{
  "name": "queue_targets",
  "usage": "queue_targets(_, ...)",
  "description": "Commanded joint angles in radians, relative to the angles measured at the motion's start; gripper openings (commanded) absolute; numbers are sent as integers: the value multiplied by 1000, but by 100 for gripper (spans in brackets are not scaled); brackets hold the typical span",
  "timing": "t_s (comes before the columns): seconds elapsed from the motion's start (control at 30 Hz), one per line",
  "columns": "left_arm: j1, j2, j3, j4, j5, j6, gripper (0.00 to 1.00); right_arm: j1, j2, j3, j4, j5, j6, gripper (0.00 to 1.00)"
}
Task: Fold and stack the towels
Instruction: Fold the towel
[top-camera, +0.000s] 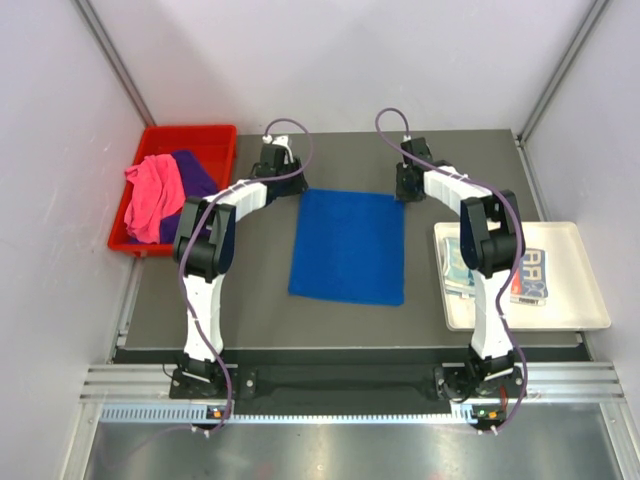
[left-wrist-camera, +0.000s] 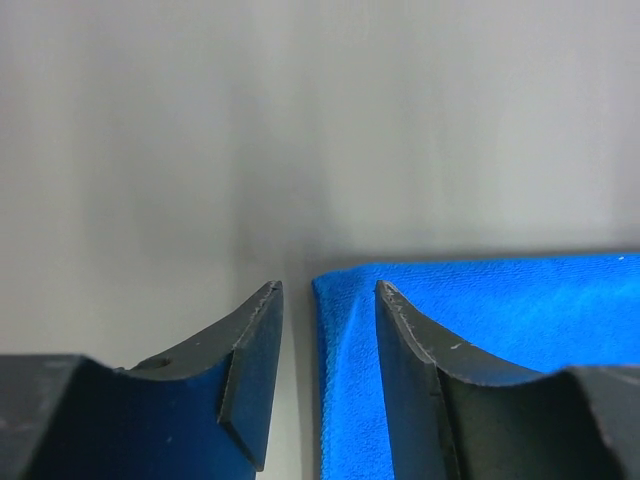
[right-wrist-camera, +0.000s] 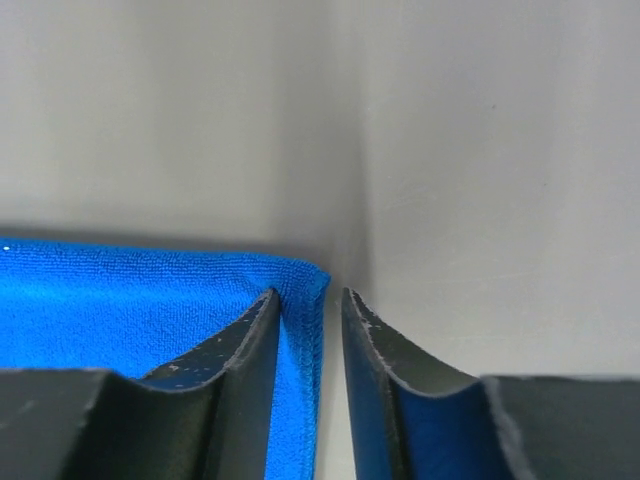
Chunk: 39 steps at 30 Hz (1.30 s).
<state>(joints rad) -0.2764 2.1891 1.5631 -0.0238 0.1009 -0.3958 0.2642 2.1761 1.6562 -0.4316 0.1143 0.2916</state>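
Observation:
A royal blue towel (top-camera: 348, 245) lies flat in the middle of the table. My left gripper (top-camera: 297, 187) is at its far left corner and my right gripper (top-camera: 404, 188) at its far right corner. In the left wrist view the left gripper (left-wrist-camera: 328, 290) is open, with the blue towel's (left-wrist-camera: 520, 330) corner lying loose between its fingers. In the right wrist view the right gripper (right-wrist-camera: 310, 295) is open more narrowly. The blue towel's (right-wrist-camera: 120, 300) hem rests against its left finger, and a gap shows to the right finger. A pink towel (top-camera: 153, 195) and a purple towel (top-camera: 196, 174) lie crumpled in the bin.
The red bin (top-camera: 222, 135) stands at the far left of the table. A white tray (top-camera: 575, 300) at the right holds folded towels, a light blue patterned one (top-camera: 455, 262) and a cream lettered one (top-camera: 530, 275). Grey walls close in the back and both sides.

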Motion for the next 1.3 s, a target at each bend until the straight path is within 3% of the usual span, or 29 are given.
queue_targets(0.0,6,21,46,1,22,22,47,-14,-35,37,30,-19,-9,29)
queue_targets(0.37,5,60,61,-22,16,26,44,-14,-16,59,8,-39,-25,21)
queue_targets(0.63,3,64,45,-16,7,18,31,-11,20,105,-18,-62,-34,12)
queue_targets(0.83,0,41,3,16,13,9,27,-11,34,137,-32,-76,-39,9)
queue_targets(1.07,-1,37,-9,55,-29,-14,5,-11,56,166,-32,-90,-52,7)
queue_targets(1.27,0,20,-14,97,-131,-29,0,-11,63,171,-7,-90,-68,5)
